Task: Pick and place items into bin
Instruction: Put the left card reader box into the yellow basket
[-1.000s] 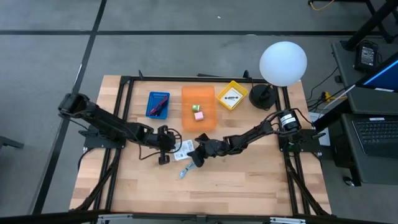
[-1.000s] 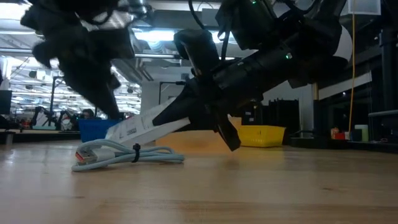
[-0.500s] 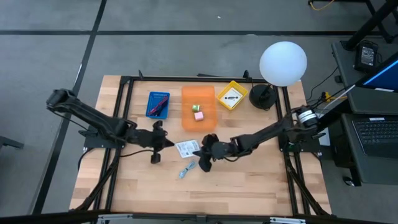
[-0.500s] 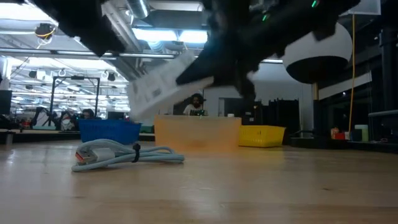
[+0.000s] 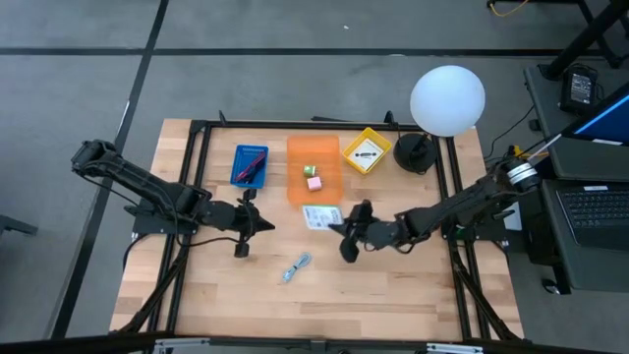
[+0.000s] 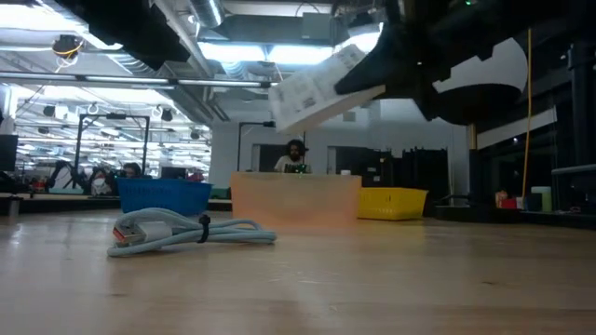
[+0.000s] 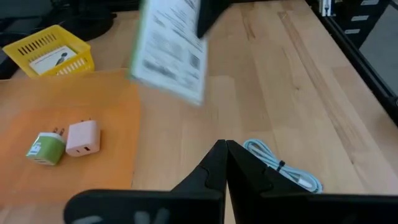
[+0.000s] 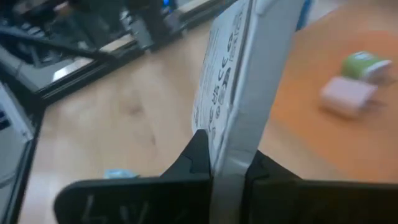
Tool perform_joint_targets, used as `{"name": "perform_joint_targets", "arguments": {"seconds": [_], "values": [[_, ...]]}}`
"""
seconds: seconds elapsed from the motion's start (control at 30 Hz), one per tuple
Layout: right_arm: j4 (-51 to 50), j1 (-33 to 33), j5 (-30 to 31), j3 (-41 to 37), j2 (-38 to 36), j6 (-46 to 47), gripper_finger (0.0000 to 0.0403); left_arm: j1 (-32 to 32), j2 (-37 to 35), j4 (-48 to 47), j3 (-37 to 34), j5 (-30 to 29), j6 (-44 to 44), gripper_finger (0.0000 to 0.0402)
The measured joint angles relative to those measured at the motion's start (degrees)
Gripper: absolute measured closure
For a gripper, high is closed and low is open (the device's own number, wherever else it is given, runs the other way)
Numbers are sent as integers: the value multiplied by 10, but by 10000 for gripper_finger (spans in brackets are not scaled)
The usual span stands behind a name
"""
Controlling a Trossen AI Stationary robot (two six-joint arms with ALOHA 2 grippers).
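Observation:
My right gripper [image 5: 343, 229] is shut on a white printed packet [image 5: 321, 217], which hangs in the air just in front of the orange bin [image 5: 328, 152]. In that bin lie a pink cube [image 5: 314, 183] and a greenish cube [image 5: 308, 171]. A light-blue cable [image 5: 297, 266] lies coiled on the table nearer the front edge. My left gripper [image 5: 259, 224] hovers shut and empty to the packet's left. The blue bin [image 5: 250, 165] holds a dark-red cord. My right gripper pinches the packet's near edge [image 8: 231, 147] between its two fingers. The fingers come from the table's right, slanting a little downward. The packet is lifted clear of the table, tilted, and juts out past the fingertips [image 8: 198, 144] toward the orange bin.
A yellow bin [image 5: 366, 150] with a white card stands right of the orange bin. A white globe lamp [image 5: 447, 98] stands at the far right corner. Bare wood lies around the cable [image 6: 186, 230]. A person shows in the room behind the bins.
My right gripper has risen and drawn toward the table's right edge, rolling its wrist. The packet, which leaned with one end on the table, is now lifted clear nearer the orange bin. My left gripper has risen.

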Motion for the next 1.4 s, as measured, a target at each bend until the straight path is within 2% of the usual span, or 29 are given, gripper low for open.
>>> {"name": "perform_joint_targets", "arguments": {"seconds": [0.2,0.33,0.43,0.5,0.7,0.9,1.03,1.2,1.4], "values": [[-16,-13,33,-34,-62,-18,391,0,0,0,0,-1,0,400],[-22,-31,33,-44,-73,-32,391,0,0,9,0,-15,7,400],[-25,-47,33,-45,-73,-46,391,4,0,21,0,-20,49,400],[-25,-59,33,-45,-73,-63,391,14,0,31,0,-27,66,400],[-24,-98,32,-41,-73,-129,391,62,0,35,1,-96,75,400],[-43,-146,32,-40,-75,-167,391,112,0,35,1,-106,144,400],[-130,-175,45,-20,-75,-161,391,134,0,35,1,-106,158,400],[-297,-189,84,49,-75,-135,391,151,0,35,1,-105,161,400],[-475,-206,104,117,-75,-118,391,157,0,34,1,-105,161,400]]}}
